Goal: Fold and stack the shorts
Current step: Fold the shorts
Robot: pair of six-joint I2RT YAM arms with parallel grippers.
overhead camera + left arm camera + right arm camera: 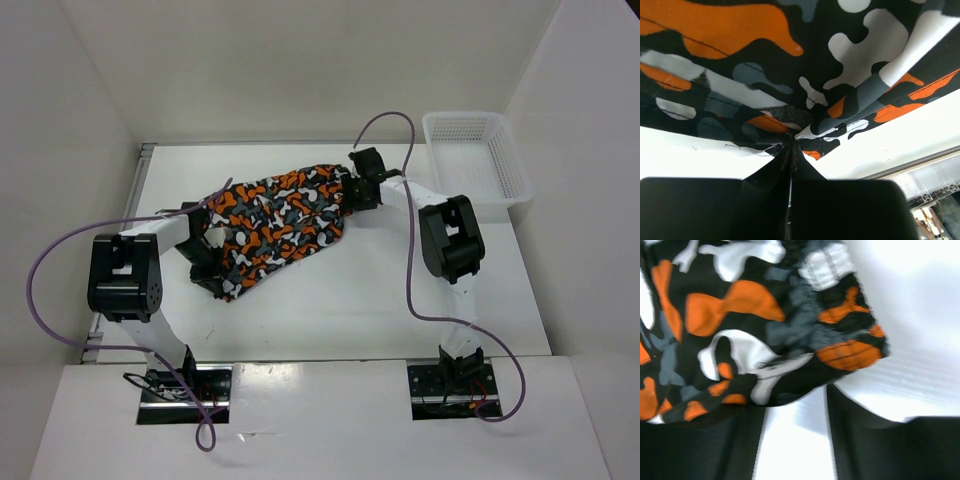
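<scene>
Seen from above, the shorts (280, 220) are spread over the bench (400, 300) between the left claw (213, 270) and the right claw (357, 190). In the left wrist view, that claw is clamped on a pinch of the cloth. In the right wrist view, the claw stands apart with the waistband just ahead. I think it should grip there first, so that both ends lift evenly.

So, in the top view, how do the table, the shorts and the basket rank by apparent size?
Largest to smallest: table, shorts, basket. The basket looks clearly smaller than the shorts here.
</scene>
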